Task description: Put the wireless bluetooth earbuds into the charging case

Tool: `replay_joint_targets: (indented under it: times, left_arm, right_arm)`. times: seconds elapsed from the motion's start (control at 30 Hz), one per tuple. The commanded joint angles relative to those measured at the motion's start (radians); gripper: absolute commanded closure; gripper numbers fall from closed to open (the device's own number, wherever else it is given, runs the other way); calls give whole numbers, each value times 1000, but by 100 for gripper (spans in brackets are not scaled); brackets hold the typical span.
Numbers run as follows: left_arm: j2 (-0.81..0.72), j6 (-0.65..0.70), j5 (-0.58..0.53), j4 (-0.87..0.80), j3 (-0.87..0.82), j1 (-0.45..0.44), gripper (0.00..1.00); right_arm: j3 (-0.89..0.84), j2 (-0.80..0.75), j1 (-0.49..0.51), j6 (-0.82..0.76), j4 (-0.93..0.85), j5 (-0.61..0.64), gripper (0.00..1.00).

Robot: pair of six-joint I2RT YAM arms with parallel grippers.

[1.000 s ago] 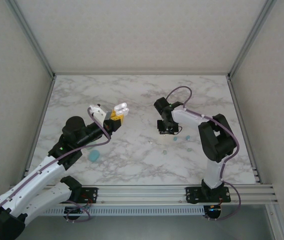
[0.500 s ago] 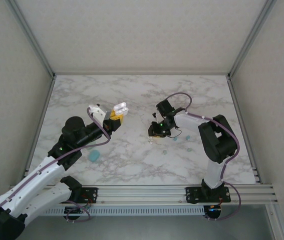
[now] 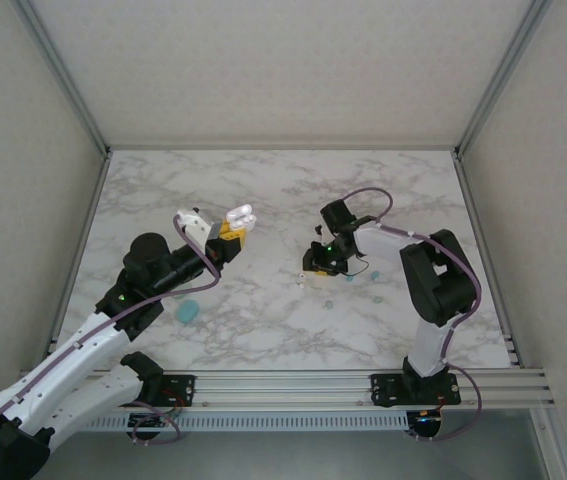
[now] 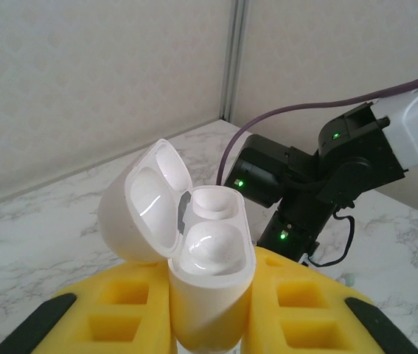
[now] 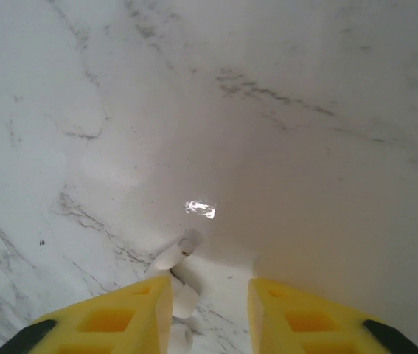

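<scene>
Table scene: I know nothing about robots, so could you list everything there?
white case: 1, white, lid open, clamped in the left gripper
blue disc: 1, light blue, on the table, left side
earbuds: 2, white, on the table by the right gripper
table: 1, grey-veined white marble
left gripper: 1, yellow fingers, shut on the white case
right gripper: 1, yellow fingers, open, low over the table
</scene>
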Motion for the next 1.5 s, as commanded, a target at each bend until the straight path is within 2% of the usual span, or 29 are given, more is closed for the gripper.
replay_joint_targets:
  times: [0.0, 0.17, 0.33, 0.53, 0.73, 1.0, 1.47]
  left_arm:
    - [-1, -11, -12, 11, 32, -6, 82]
    - [6, -6, -9, 18, 36, -6, 82]
    - [-30, -2, -31, 17, 34, -6, 82]
    - [-113, 13, -89, -32, 26, -6, 82]
    - [-147, 21, -108, -71, 23, -6, 81]
    - [-136, 22, -103, -65, 21, -6, 81]
    - [-127, 13, -97, -57, 15, -6, 80]
  right_arm:
    - [12, -72, 14, 56, -43, 67, 63]
    - [88, -24, 48, -62, -121, 117, 59]
    - [250, 94, 103, -279, -244, 160, 56]
    - [381, 206, 122, -396, -309, 89, 58]
    - [437, 268, 125, -403, -361, 73, 59]
    - [385, 243, 126, -434, -403, 62, 58]
    - [347, 190, 126, -428, -417, 157, 60]
